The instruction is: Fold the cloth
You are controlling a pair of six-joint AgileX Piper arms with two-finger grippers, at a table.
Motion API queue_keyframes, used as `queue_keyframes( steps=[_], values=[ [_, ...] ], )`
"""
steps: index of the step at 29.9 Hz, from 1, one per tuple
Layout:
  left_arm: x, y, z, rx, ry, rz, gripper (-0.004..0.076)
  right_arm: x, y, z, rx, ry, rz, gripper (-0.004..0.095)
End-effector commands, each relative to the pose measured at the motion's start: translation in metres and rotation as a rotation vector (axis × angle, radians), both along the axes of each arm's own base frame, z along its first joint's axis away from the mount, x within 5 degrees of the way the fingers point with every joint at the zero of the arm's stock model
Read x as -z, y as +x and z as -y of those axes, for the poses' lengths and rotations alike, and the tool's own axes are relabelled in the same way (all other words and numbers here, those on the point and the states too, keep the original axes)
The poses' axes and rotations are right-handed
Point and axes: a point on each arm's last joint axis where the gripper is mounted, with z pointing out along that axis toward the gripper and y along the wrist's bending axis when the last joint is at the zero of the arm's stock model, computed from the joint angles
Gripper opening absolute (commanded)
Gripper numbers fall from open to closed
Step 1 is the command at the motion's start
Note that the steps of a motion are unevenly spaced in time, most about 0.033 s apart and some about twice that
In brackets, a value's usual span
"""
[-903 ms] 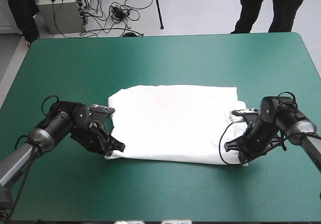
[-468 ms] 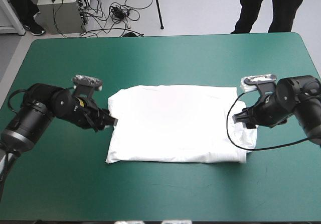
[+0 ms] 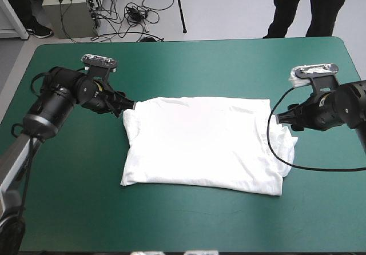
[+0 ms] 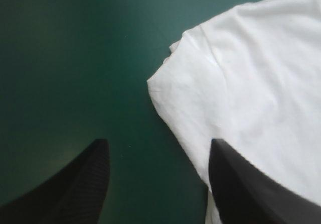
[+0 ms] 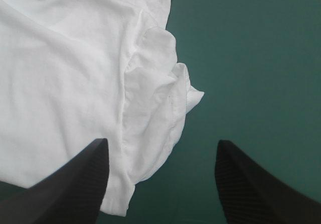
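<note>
Showing the T-shirt (image 3: 200, 143) folded flat at the counter's (image 3: 189, 66) middle, lower layers hidden, one sleeve bunched toward the right edge. Leaving bare teal-green room on every side. Catching left pincer (image 3: 127, 106) and right pincer (image 3: 281, 119) spread open, empty, at the T-shirt's far corners, up from its near corners earlier.

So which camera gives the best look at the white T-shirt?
The high view: almost the whole T-shirt shows, spread out. The left wrist view catches only one corner by the open left claw; the right wrist view only its rumpled end by the open right claw.
</note>
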Motion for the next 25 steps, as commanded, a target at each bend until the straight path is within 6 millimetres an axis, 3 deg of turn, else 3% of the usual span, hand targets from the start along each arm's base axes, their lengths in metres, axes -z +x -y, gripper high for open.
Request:
queue_keyframes(
  steps=[1, 6, 12, 20, 22, 25],
  values=[
    [0.006, 0.02, -0.004, -0.044, -0.031, 0.02, 0.0431, -0.015, -0.008, 0.002, 0.0, 0.005, 0.058, 0.0585],
    [0.041, 0.047, -0.005, -0.068, -0.028, -0.056, 0.0431, -0.015, -0.008, 0.002, 0.0, 0.005, 0.058, 0.0585],
    [0.078, 0.065, 0.002, -0.07, -0.03, -0.14, 0.043, -0.015, -0.008, 0.001, -0.001, 0.009, 0.06, 0.0581],
    [0.112, 0.082, 0.006, -0.071, -0.014, -0.198, 0.0429, -0.015, -0.008, 0.0, -0.007, 0.017, 0.056, 0.0581],
    [0.117, 0.084, 0.007, -0.071, -0.012, -0.204, 0.0396, -0.015, -0.008, -0.001, -0.013, 0.027, 0.054, 0.0581],
    [0.12, 0.086, 0.007, -0.071, -0.017, -0.199, 0.0244, -0.015, -0.008, -0.002, -0.025, 0.04, 0.052, 0.0581]
  ],
)
